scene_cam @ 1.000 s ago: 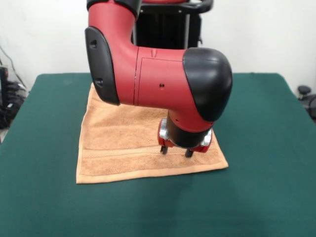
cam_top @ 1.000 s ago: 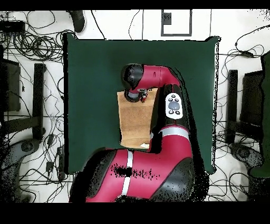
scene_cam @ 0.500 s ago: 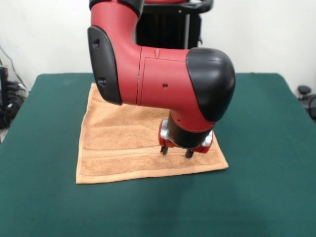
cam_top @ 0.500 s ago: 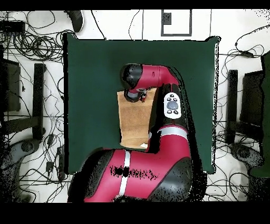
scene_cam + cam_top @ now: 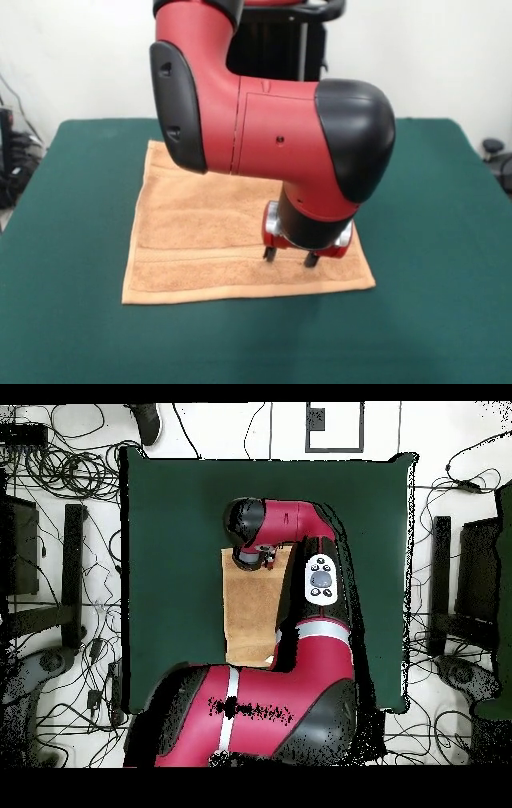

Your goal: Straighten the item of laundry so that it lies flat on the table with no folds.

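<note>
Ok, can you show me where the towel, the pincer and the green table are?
towel (image 5: 196, 224): front view, on its bare middle.
pincer (image 5: 290, 258): front view, midway between its two dark tips, which stand apart.
green table (image 5: 72, 336): front view, on bare felt near the front corner.

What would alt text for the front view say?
A red and black robot arm reaches down over an orange-tan towel lying flat on a dark green table. Its open gripper points its fingers down near the towel's front edge.

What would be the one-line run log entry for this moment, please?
gripper: open, fingertips on towel's near border band | towel: spread, no visible folds | table: green | task: towel looks flat
</note>
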